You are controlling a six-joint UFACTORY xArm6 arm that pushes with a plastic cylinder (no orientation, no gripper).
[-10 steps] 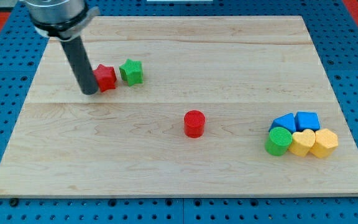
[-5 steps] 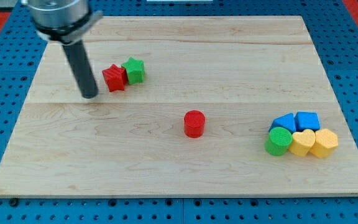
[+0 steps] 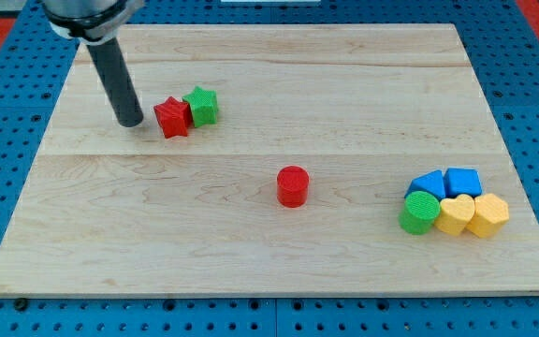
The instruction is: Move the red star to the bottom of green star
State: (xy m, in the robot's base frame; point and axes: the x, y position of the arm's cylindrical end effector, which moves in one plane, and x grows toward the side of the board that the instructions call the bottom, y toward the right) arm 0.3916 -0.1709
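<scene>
The red star (image 3: 172,118) lies on the wooden board (image 3: 251,234) at the upper left. It touches the green star (image 3: 201,106), which sits just to its right and slightly higher. My tip (image 3: 131,123) rests on the board a short way to the left of the red star, with a small gap between them.
A red cylinder (image 3: 292,185) stands near the board's middle. At the right is a tight cluster: a green cylinder (image 3: 419,212), a yellow heart (image 3: 454,215), a yellow hexagon (image 3: 488,214) and two blue blocks (image 3: 428,184) (image 3: 463,181).
The red star was pushed right against the green star, nudging it slightly. My tip then drew back to the left and moved up the view, away from the red star.
</scene>
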